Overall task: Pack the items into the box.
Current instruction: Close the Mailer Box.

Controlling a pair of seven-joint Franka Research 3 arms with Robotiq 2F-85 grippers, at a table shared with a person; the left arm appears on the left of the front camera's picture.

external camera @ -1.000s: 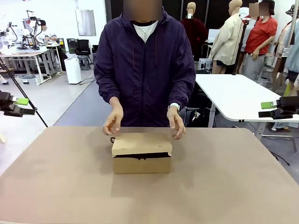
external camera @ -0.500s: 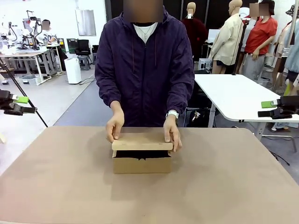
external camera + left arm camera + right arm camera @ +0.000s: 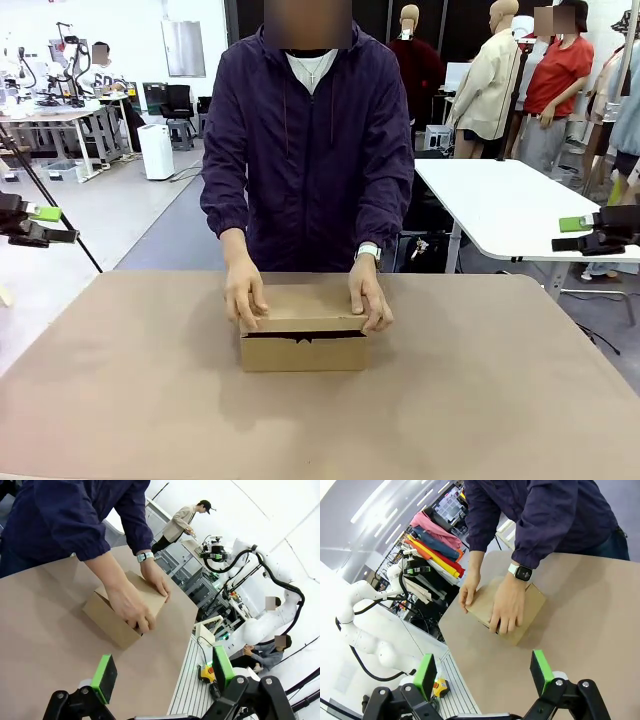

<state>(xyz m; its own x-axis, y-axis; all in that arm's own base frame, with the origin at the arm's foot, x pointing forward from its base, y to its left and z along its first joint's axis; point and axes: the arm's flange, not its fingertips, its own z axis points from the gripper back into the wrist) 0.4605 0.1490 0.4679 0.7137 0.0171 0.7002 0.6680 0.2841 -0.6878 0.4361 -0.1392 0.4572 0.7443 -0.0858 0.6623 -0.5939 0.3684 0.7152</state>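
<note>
The person is pressing with the bent fingers of both hands (image 3: pixel 245 297) (image 3: pixel 368 297) on the edge of the lid of the box (image 3: pixel 303 338), which is sitting mid-table (image 3: pixel 480 400), apparently to close it over the items inside. Both grippers, left (image 3: pixel 40 225) and right (image 3: pixel 585 234), are hanging off to the sides with fingers spread and empty, likely leaving the person room.

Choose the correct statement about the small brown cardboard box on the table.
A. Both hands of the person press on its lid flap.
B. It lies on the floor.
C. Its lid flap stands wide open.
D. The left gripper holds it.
A: both hands press on the edge of the lid flap with bent fingers of the small brown cardboard box.
</note>
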